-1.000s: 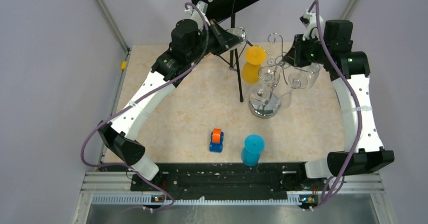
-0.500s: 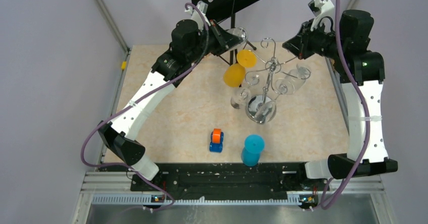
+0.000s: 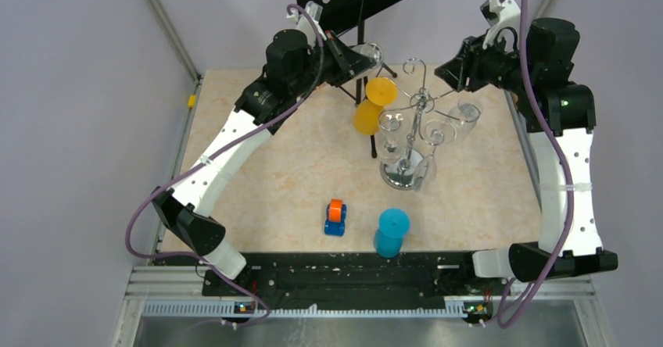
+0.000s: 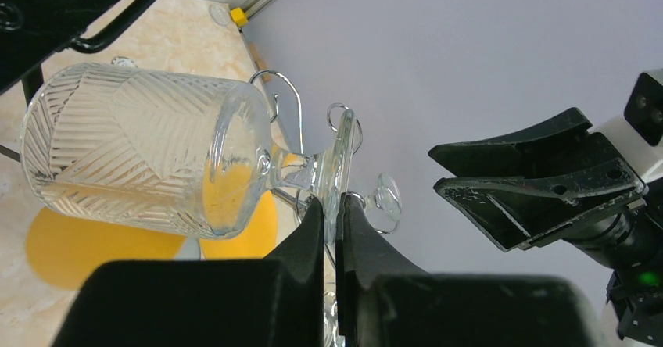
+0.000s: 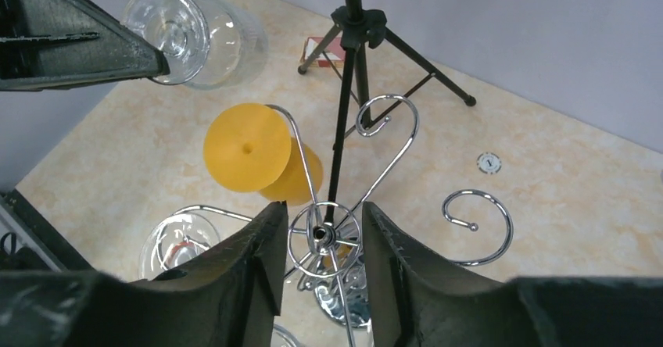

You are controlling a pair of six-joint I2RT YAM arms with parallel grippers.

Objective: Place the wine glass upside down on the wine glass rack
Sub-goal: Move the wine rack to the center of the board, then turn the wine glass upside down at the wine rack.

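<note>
the wine glass [image 4: 141, 159] lies sideways in the air near the top hooks of the rack [image 3: 404, 173], its foot pinched by the left gripper [image 4: 329, 222]. the right gripper [image 5: 322, 230] stands part open beside the rack's top ring. the step looks like the approach; next, tip the glass bowl-down and slide its stem into a free hook.

Ribbed wine glass [image 4: 133, 155], sideways, its foot pinched between fingertips of the left gripper [image 4: 331, 210].
</note>
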